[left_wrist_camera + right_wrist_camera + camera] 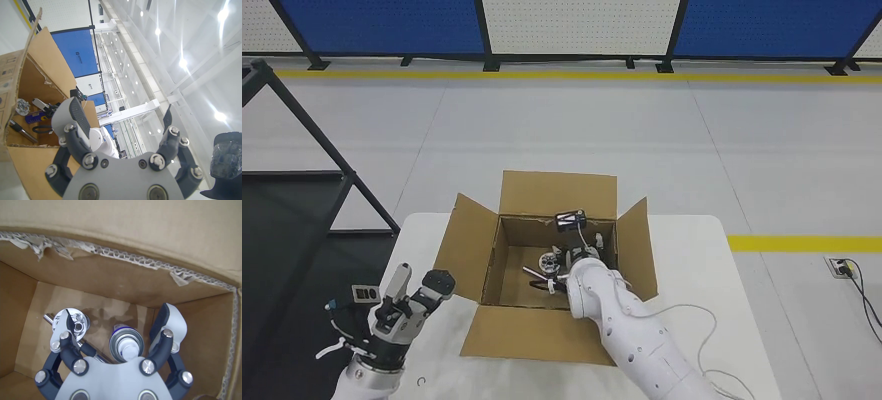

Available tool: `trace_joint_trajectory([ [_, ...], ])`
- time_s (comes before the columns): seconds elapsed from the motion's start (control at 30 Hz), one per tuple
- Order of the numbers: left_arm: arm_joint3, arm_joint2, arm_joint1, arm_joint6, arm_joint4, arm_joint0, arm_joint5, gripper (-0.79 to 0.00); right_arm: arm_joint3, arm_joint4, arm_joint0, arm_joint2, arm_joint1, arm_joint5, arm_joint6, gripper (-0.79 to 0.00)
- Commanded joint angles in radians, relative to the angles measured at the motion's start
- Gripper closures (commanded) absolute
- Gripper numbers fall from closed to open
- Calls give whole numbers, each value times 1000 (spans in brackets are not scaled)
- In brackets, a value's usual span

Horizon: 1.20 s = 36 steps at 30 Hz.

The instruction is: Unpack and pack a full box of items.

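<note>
right gripper point(116, 307), fingers point(171, 321) spread over spray can point(126, 335) | box point(121, 289): flange point(80, 323), rod point(47, 317)

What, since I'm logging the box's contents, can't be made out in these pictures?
Top view: the right arm hides much of the box floor; the items beside it are too small to identify.
Right wrist view: the spray can shows end-on, body hidden; the metal rod passes behind a finger.
Left wrist view: a dark wrapped object is cut off by the edge.
</note>
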Motion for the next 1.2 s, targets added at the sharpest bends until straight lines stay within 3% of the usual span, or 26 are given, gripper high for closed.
trace_joint_trajectory([
  [0.0,-1,-2,0,-2,-1,-2,1,-785,-39,-19,-19,14,7,-4,6,-785],
  [0.2,1,-6,-2,1,1,-7,4,-785,-201,-93,-100,53,33,-61,0,-785],
  [0.63,-15,-86,-1,-7,-22,24,-5,-785,-779,-274,-437,176,106,-258,-20,-785],
  [1.17,-22,-90,-2,-1,-18,26,25,-785,-811,-249,-458,185,108,-290,-24,-785],
])
